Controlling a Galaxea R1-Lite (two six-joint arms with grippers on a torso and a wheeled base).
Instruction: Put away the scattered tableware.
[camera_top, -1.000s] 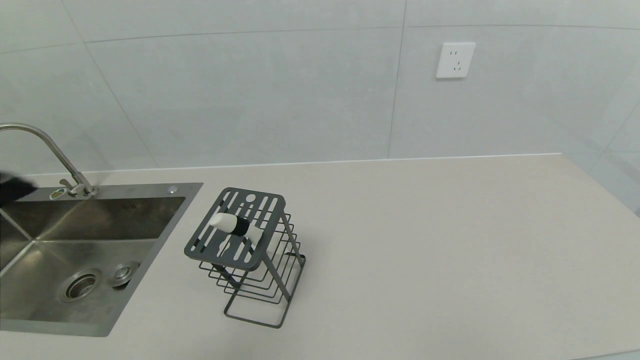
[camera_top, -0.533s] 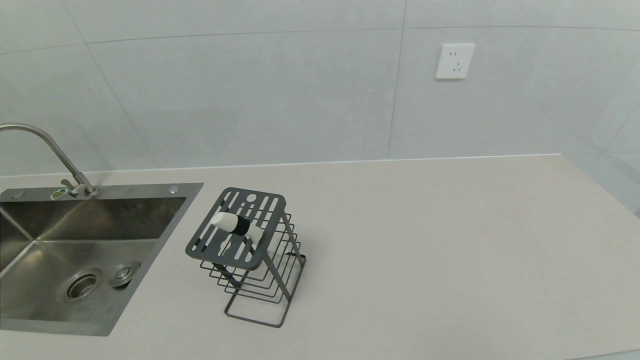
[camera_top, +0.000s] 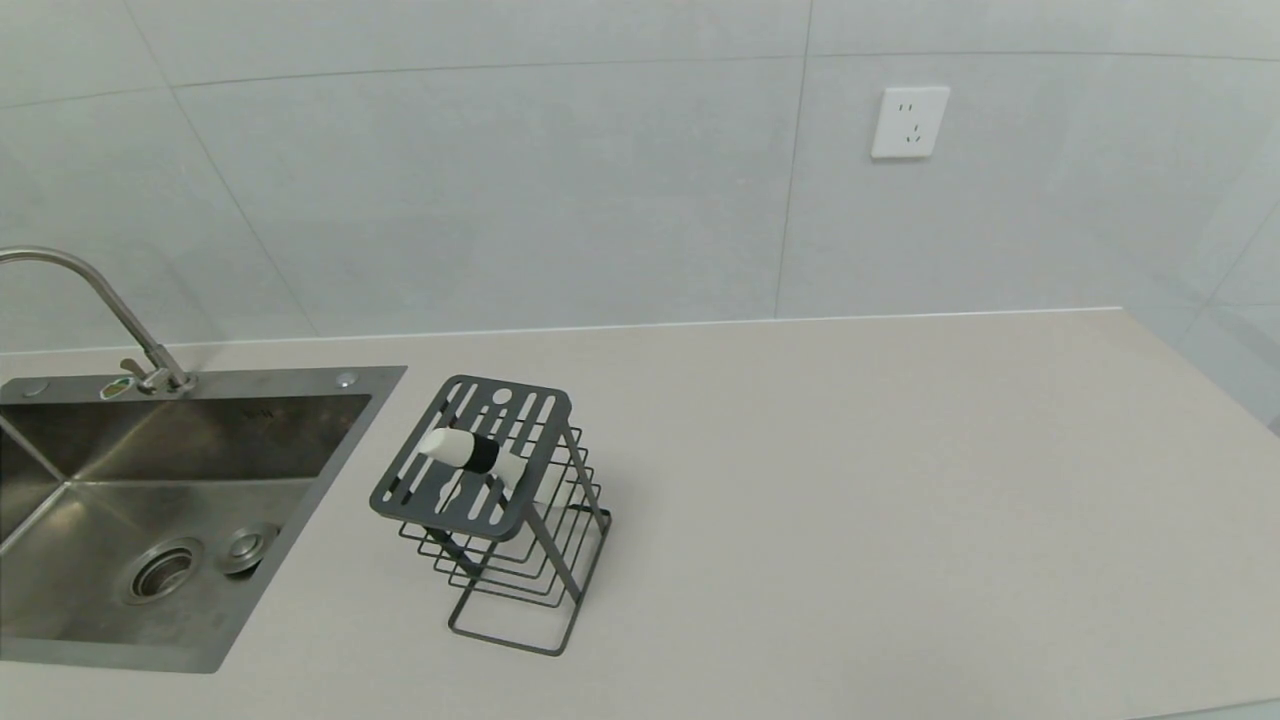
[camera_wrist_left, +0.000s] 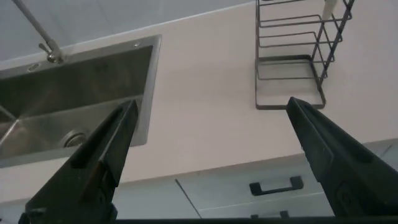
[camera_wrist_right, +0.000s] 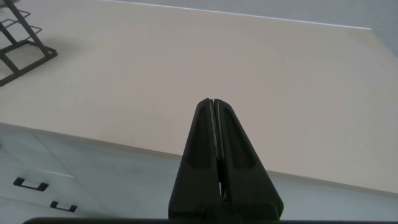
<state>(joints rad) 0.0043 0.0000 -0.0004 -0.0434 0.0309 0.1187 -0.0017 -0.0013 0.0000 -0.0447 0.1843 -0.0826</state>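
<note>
A dark wire rack (camera_top: 500, 510) with a slotted top stands on the beige counter (camera_top: 850, 480) beside the sink. A utensil with a white and black handle (camera_top: 462, 450) is stuck through one of its slots. The rack's lower part (camera_wrist_left: 290, 56) also lies in the left wrist view, far beyond my left gripper (camera_wrist_left: 211, 111), which is open with nothing between its fingers and hangs off the counter's front edge. My right gripper (camera_wrist_right: 214, 104) is shut and empty, off the front edge over the counter's right part.
A steel sink (camera_top: 150, 490) with a curved tap (camera_top: 110, 300) fills the counter's left end. White cabinet drawers with dark handles (camera_wrist_left: 277, 185) sit under the counter. A wall socket (camera_top: 910, 121) is on the tiled wall.
A dark shape at the head view's left edge one second ago is gone. The rack and utensil have not moved.
</note>
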